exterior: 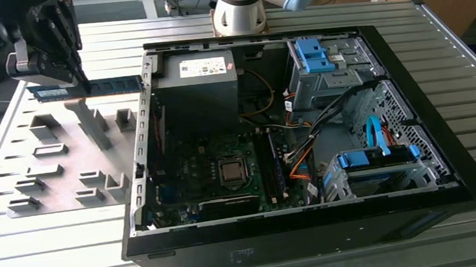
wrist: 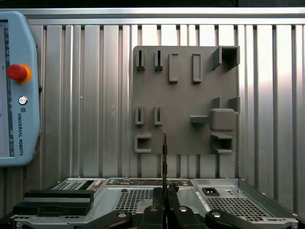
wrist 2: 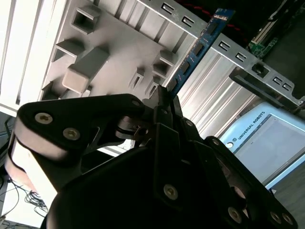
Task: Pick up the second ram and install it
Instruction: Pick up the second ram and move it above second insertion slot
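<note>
The second ram [exterior: 98, 87] is a long blue-teal stick held level, on its long edge, above the far end of the grey holder plate [exterior: 61, 154], just off the computer case's side on the exterior view's left. My gripper [exterior: 76, 79] is shut on it near its middle. In the second wrist view the second ram [wrist 2: 198, 47] juts out beyond the gripper [wrist 2: 167, 98] towards the case edge. The first wrist view has the stick [wrist: 164, 157] edge-on, clamped by the gripper [wrist: 165, 193].
The open computer case [exterior: 272, 245] lies on the slatted metal table, with the motherboard [exterior: 224, 173] and memory slots [exterior: 270, 163] inside. Grey holder blocks [exterior: 92, 122] stand up from the plate below the gripper. A teach pendant [wrist: 14, 90] lies on the table beside the plate.
</note>
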Tool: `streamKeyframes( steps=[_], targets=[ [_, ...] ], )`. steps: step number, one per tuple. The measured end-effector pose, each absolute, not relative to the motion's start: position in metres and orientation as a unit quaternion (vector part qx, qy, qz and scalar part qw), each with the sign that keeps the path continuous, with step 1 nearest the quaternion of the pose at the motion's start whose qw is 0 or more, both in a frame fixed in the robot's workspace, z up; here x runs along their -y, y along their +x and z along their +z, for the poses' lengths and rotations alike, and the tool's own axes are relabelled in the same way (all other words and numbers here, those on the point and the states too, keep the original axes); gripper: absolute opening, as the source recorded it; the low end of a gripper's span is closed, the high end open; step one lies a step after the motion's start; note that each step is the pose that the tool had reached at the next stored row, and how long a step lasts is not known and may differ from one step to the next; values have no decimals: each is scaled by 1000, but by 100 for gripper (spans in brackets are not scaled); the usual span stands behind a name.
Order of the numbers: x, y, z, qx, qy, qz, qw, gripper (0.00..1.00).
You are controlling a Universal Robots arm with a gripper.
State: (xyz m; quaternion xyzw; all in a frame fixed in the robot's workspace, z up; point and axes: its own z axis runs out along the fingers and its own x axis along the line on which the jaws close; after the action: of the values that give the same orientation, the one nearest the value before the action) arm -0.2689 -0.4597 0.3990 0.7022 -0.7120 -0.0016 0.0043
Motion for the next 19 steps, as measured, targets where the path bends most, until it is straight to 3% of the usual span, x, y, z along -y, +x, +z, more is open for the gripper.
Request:
streamKeyframes(
  steps=[19],
  targets=[
    [460,-234,399,712,702,-2,4,15]
  ],
)
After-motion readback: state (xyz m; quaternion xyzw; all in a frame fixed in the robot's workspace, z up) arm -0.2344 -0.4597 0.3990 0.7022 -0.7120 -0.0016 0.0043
